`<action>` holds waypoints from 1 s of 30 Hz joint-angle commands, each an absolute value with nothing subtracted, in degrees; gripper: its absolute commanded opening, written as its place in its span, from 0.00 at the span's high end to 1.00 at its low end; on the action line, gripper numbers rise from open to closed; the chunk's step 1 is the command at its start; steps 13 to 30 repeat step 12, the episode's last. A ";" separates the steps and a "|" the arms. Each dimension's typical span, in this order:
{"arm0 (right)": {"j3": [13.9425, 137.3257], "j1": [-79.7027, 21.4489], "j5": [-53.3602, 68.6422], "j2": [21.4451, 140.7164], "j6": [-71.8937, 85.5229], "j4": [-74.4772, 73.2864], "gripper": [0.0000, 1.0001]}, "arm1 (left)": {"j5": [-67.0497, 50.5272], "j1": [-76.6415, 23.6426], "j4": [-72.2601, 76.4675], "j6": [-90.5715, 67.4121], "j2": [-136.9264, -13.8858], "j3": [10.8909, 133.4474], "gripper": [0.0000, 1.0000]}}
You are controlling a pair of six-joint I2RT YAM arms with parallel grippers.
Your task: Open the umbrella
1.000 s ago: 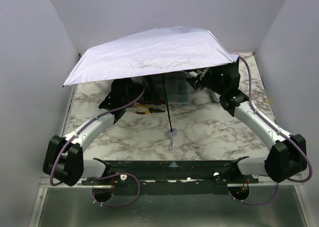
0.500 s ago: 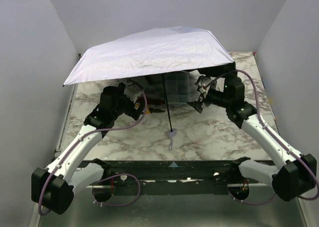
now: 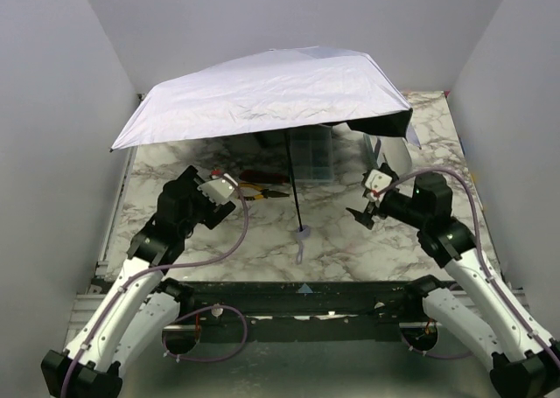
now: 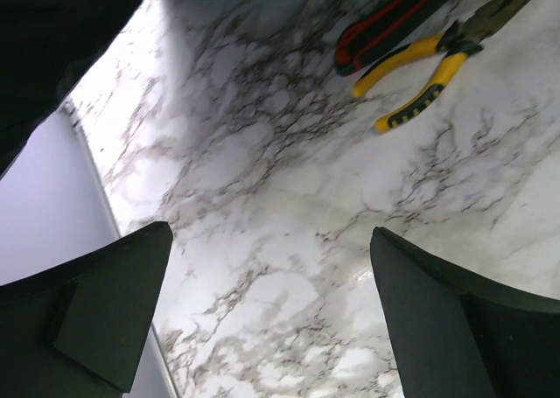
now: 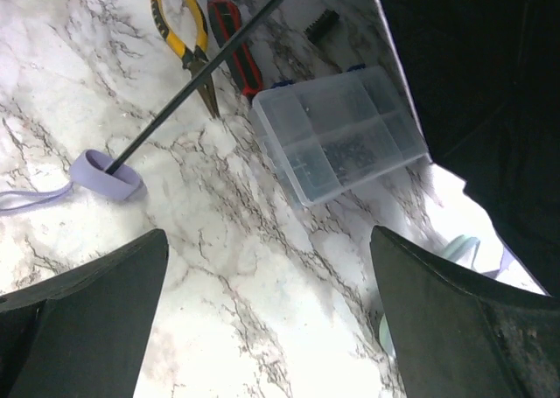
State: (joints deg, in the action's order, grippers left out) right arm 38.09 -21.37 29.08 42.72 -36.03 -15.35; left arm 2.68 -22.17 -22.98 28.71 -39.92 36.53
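Top external view: the compact folding umbrella stands open over the far half of the white marble-patterned table (image 3: 367, 249). Its pale lavender-white canopy (image 3: 271, 96) spreads from nine to two o'clock. Its thin black shaft (image 3: 293, 184) slants down toward six o'clock to the small lavender handle (image 3: 303, 233), which rests on the tabletop near centre. The left gripper (image 3: 220, 191) hovers at about ten o'clock from the handle and the right gripper (image 3: 366, 207) at about two o'clock, both apart from the umbrella. Each wrist view shows its fingers spread wide with only bare marble between them. Yellow-handled pliers (image 4: 437, 74) and a red-and-black tool (image 4: 394, 22) lie just left of the shaft. A clear plastic compartment box (image 5: 337, 131) sits at twelve o'clock, under the canopy.
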 commanded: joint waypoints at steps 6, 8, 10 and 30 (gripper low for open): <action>34.73 -21.60 18.83 35.88 -31.96 -18.30 0.00 | 14.71 -21.80 -19.38 30.11 -34.76 31.35 0.01; 34.66 -21.62 17.86 35.39 -31.41 -18.76 0.00 | 15.27 -21.85 -18.03 30.07 -34.62 30.78 0.01; 34.42 -21.60 16.80 34.83 -31.24 -18.84 0.00 | 15.37 -21.88 -16.88 30.04 -34.57 30.39 0.01; 34.27 -21.62 15.55 34.33 -31.15 -18.65 0.00 | 15.72 -21.88 -15.82 30.44 -34.65 30.13 0.02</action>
